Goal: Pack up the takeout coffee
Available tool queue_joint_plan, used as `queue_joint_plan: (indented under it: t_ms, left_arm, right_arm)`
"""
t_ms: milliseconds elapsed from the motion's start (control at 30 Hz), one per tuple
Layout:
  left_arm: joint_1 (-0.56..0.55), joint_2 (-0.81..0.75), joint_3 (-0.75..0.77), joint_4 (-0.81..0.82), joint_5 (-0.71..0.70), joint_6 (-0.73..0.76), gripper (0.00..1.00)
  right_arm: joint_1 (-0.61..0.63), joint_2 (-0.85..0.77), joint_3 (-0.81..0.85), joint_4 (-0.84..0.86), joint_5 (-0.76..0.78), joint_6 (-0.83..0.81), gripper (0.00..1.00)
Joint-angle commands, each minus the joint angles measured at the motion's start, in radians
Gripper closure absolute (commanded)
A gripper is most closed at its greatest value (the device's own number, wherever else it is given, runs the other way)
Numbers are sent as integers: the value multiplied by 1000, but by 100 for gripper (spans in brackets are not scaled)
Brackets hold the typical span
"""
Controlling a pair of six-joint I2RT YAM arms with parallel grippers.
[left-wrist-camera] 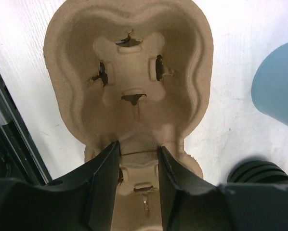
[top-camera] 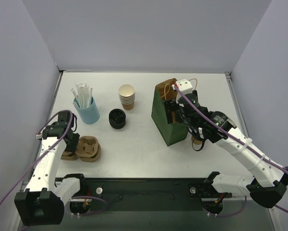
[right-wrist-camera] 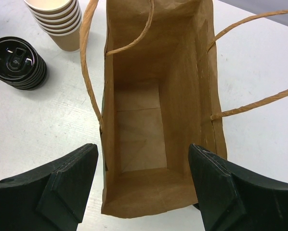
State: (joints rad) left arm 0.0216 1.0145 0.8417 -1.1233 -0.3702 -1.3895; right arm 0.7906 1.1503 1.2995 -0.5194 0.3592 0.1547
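Takeout coffee (top-camera: 197,141) (half hidden) — likely light, crushable; hold its wall gently. Right hand (right-wrist-camera: 144,149) spread; left hand (left-wrist-camera: 138,147) pinches carrier (left-wrist-camera: 129,72).

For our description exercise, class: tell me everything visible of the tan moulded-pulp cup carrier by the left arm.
The tan moulded-pulp cup carrier looks like rough, matte pressed fibre. Two rounded wells join at a narrow ridge; the far well's floor has four torn-edged slots in a cross. Both wells look empty. It lies open side up on the white table, near its left edge. The left claw pinches the ridge between its black fingers.
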Motion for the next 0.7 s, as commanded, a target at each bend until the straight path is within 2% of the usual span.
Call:
queue_joint_plan:
  t_ms: [0,200,367,467,533,667]
  left_arm:
    - [9,-57,80,-89,34,-198,72]
    - [8,-94,168,-83,43,-53,74]
    - [9,-108,249,-40,97,70,74]
    - [9,-117,278,-9,144,139,75]
    - [8,-126,281,57,186,217,75]
    - [6,-122,304,125,287,343,75]
  right_arm:
    - [-7,-53,32,19,-11,5,23]
    - [-8,-83,87,19,-43,14,23]
    - [-17,-83,155,28,6,-10,24]
    - [-83,-54,214,32,17,-21,25]
    - [-186,-41,242,25,-5,-11,27]
    - [-307,-23,256,-31,-69,5,30]
